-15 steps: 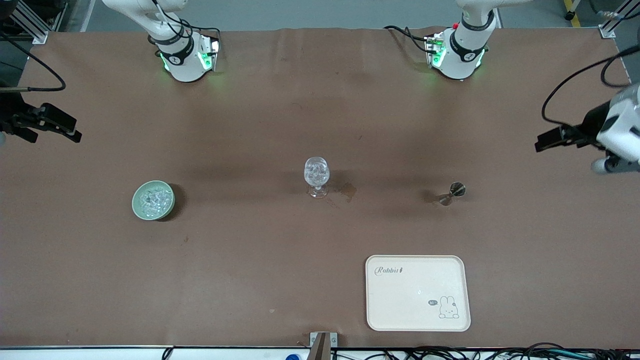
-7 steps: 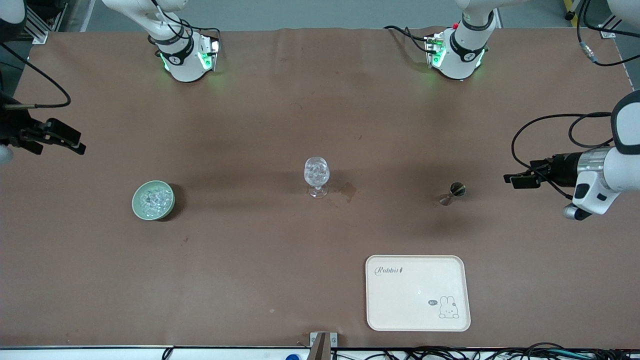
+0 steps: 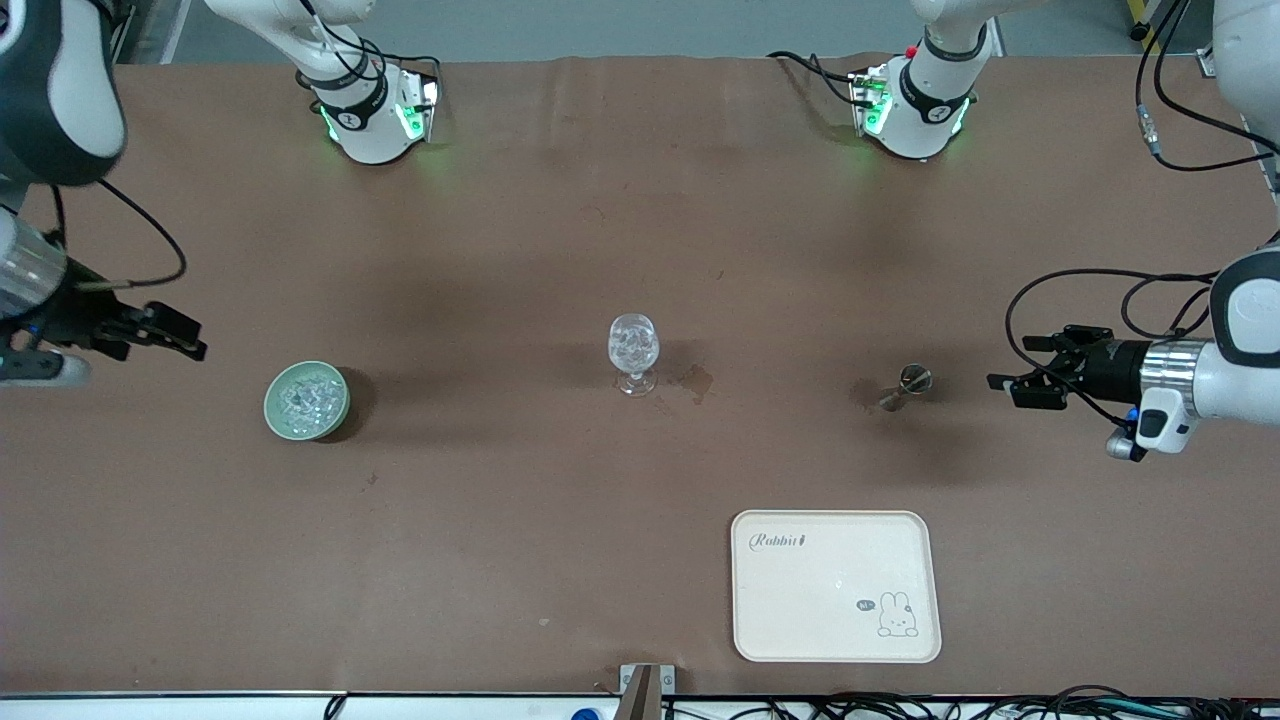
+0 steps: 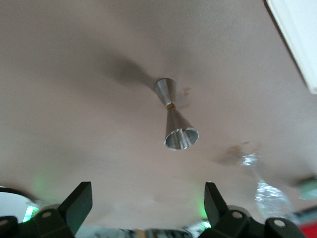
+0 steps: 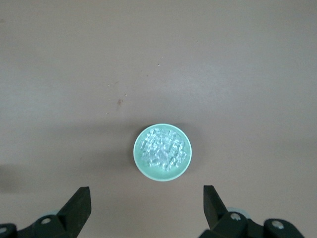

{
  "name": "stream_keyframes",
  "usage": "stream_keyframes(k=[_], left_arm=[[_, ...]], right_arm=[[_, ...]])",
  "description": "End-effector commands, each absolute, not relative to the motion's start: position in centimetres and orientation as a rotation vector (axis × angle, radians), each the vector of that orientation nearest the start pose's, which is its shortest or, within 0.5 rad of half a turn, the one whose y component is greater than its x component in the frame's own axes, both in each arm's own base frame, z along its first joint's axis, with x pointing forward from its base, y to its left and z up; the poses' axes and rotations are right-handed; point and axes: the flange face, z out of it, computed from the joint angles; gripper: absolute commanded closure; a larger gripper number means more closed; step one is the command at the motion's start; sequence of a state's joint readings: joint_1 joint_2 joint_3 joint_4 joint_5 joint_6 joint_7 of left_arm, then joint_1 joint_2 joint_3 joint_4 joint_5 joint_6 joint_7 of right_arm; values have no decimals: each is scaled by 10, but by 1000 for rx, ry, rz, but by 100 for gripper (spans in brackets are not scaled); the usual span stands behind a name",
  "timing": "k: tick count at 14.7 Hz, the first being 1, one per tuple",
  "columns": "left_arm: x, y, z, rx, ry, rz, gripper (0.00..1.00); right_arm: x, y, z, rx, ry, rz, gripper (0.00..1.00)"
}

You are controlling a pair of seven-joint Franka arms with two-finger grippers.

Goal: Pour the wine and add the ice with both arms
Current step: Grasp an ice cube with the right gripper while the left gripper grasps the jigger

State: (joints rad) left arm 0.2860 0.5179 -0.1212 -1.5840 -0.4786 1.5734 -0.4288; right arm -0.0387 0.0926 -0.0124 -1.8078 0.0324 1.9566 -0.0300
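I've got the right gripper [image 3: 190, 346] at the right arm's end of the table, over bare brown table cover [image 3: 560, 250], fingers spread wide w/ nothing between them. In the right wrist view its two black fingertips [image 5: 79, 203] frame the small round pale-green ceramic bowl [image 5: 162, 151], which sits on the cover, apart from the gripper. That bowl is heaped w/ the ice [image 5: 161, 148], small clear glinting chunks.

Mid-table I see the clear stemmed wine glass [image 3: 633, 354] standing upright, its bowl also packed w/ clear chunks. Just beside its foot, toward the left arm's end, there's a small dark wet-looking stain [image 3: 697, 380] on the cover.

Next along is the small silver metal double-cone jigger [image 3: 905, 386], upright on the cover; in the left wrist view its open cup faces the camera. Nearer the front camera than the jigger lies the cream rectangular plastic tray [image 3: 836, 586] w/ rounded corners, a "Rabbit" word and a little rabbit drawing on it, flat on the table.

Last, the left gripper [image 3: 1020, 385] hangs well above the cover at the left arm's end, near the jigger but not touching it, pointing at it. Jaws fully apart, empty; the left wrist view shows the jigger in the gap between the two fingertips [image 4: 79, 201], still well clear of them.
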Motion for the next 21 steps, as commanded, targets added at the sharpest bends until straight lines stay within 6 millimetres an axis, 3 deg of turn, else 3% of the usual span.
stream_keyframes(k=[1, 5, 9, 11, 13, 17, 21], left_arm=[[631, 70, 306, -3219, -1337, 1124, 0], [625, 84, 252, -3010, -1698, 1388, 2], [617, 99, 201, -2906, -1868, 1577, 1], [614, 94, 185, -2871, -1934, 1664, 1], [613, 91, 172, -2836, -1997, 1712, 2], [608, 80, 147, -2767, -2146, 1727, 3], [599, 75, 134, -2718, -2189, 1740, 3]], right_arm=[[587, -30, 438, -3123, 36, -90, 0], [591, -32, 370, -3126, 43, -68, 2], [592, -31, 310, -3127, 43, -1, 3], [588, -31, 284, -3129, 45, -18, 3], [584, -31, 267, -3129, 48, -15, 6], [577, -29, 249, -3128, 41, 35, 27], [574, -29, 230, -3130, 42, 14, 30]])
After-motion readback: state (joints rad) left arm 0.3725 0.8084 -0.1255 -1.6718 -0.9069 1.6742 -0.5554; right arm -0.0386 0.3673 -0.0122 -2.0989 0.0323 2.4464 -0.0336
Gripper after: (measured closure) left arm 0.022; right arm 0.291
